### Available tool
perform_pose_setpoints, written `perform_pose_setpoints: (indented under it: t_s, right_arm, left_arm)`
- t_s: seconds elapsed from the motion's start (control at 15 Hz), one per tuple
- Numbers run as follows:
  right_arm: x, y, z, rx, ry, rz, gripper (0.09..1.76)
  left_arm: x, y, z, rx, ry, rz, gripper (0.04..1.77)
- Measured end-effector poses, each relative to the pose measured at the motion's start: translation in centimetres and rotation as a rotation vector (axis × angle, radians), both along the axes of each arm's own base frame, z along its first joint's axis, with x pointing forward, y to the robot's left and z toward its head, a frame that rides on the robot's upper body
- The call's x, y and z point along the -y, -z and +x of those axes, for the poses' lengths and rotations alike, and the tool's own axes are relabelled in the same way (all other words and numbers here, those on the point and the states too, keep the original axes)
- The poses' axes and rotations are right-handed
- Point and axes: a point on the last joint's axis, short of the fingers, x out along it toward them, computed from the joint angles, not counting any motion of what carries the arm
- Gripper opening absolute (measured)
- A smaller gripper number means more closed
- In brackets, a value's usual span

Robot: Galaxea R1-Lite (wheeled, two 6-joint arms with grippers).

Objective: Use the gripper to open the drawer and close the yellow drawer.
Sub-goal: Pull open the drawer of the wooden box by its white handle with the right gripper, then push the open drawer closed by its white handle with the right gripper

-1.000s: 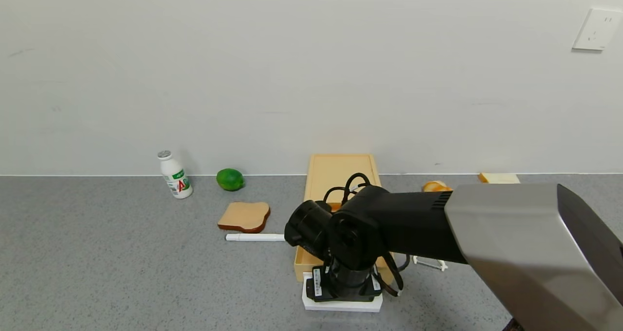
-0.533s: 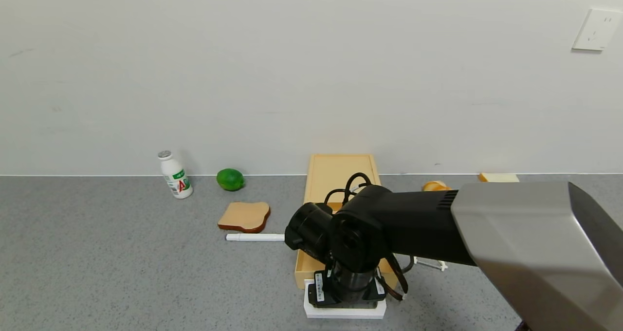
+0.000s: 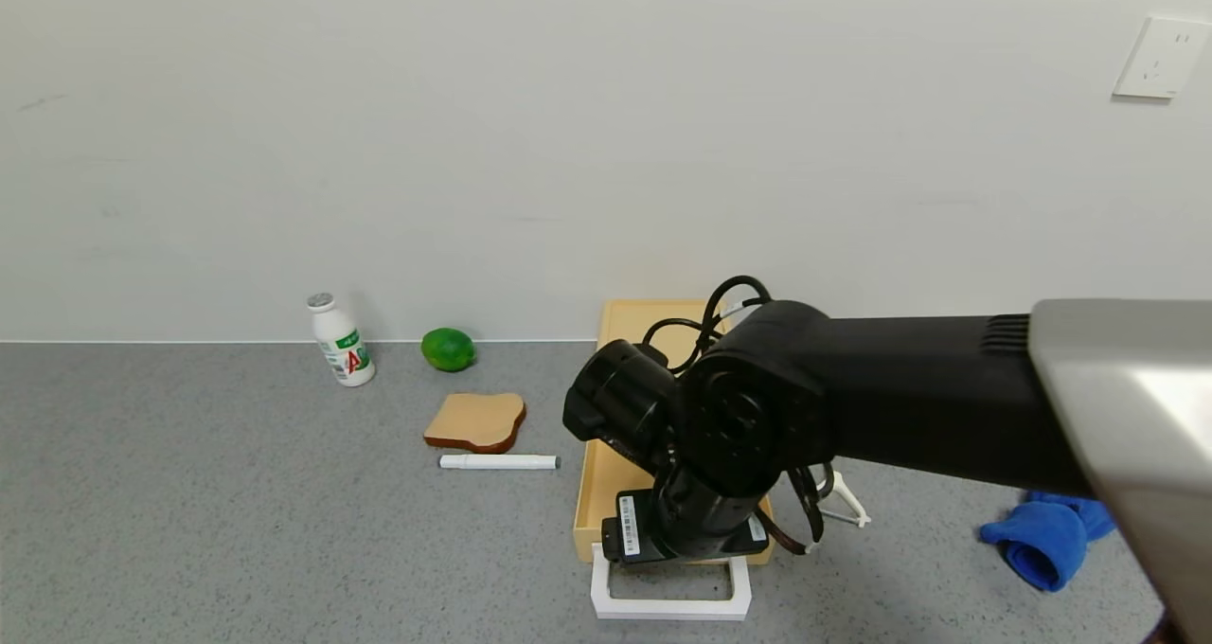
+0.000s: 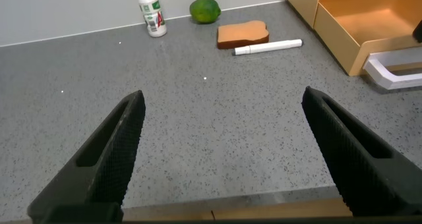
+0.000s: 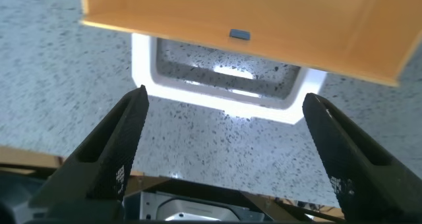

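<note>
The yellow drawer (image 3: 598, 492) stands pulled out of its pale casing (image 3: 627, 320) toward me, its inside empty where it shows. Its white loop handle (image 3: 670, 609) is fixed to the drawer's front. My right gripper (image 5: 225, 99) is open and hangs above the handle (image 5: 142, 59), apart from it, with the drawer's front wall (image 5: 250, 13) just beyond. In the head view my right wrist (image 3: 686, 526) covers the drawer's front. My left gripper (image 4: 223, 95) is open and empty over the table's front edge, well left of the drawer (image 4: 369, 26).
A white bottle (image 3: 341, 341) and a green lime (image 3: 448, 348) stand by the back wall. A toast slice (image 3: 476, 420) and a white pen (image 3: 497, 461) lie left of the drawer. A small white tool (image 3: 843, 507) and a blue cloth (image 3: 1046, 540) lie to its right.
My right gripper drew the handle a little toward me, then rose off it. The loop handle now shows bare, and the blue cloth has come into view.
</note>
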Motion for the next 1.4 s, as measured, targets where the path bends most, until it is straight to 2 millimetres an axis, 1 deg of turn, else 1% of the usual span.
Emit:
perform_pose_setpoints:
  t_s: [0.13,0.27,0.4,0.53,0.73,0.87,1.07,1.2,1.4]
  right_arm:
    - [1.1,-2.2,-0.3,0.043,-0.050,0.018,1.71]
    - [2.9,-4.8,-0.2,0.087,-0.105,0.047,1.71]
    - [5.6,-7.4,0.3,0.108,-0.149,0.112,1.71]
    - [9.2,-9.9,1.1,0.131,-0.165,0.194,1.71]
    - [14.0,-12.4,2.0,0.182,-0.128,0.263,1.71]
    - [16.7,-13.2,2.6,0.201,-0.104,0.311,1.71]
    - [20.2,-13.7,3.2,0.218,-0.082,0.379,1.71]
    - [21.7,-13.8,3.4,0.250,-0.074,0.427,1.71]
    - [22.9,-13.4,3.6,0.338,-0.090,0.478,1.71]
  left_arm:
    - [0.0,0.0,0.0,0.000,0.000,0.000,1.72]
    - [0.0,0.0,0.0,0.000,0.000,0.000,1.72]
    - [0.0,0.0,0.0,0.000,0.000,0.000,1.72]
    - [0.0,0.0,0.0,0.000,0.000,0.000,1.72]
    - [0.0,0.0,0.0,0.000,0.000,0.000,1.72]
    - [0.0,0.0,0.0,0.001,0.000,0.000,1.72]
    - [0.0,0.0,0.0,0.000,0.000,0.000,1.72]
    - [0.0,0.0,0.0,0.000,0.000,0.000,1.72]
    - [0.0,0.0,0.0,-0.001,0.000,0.000,1.72]
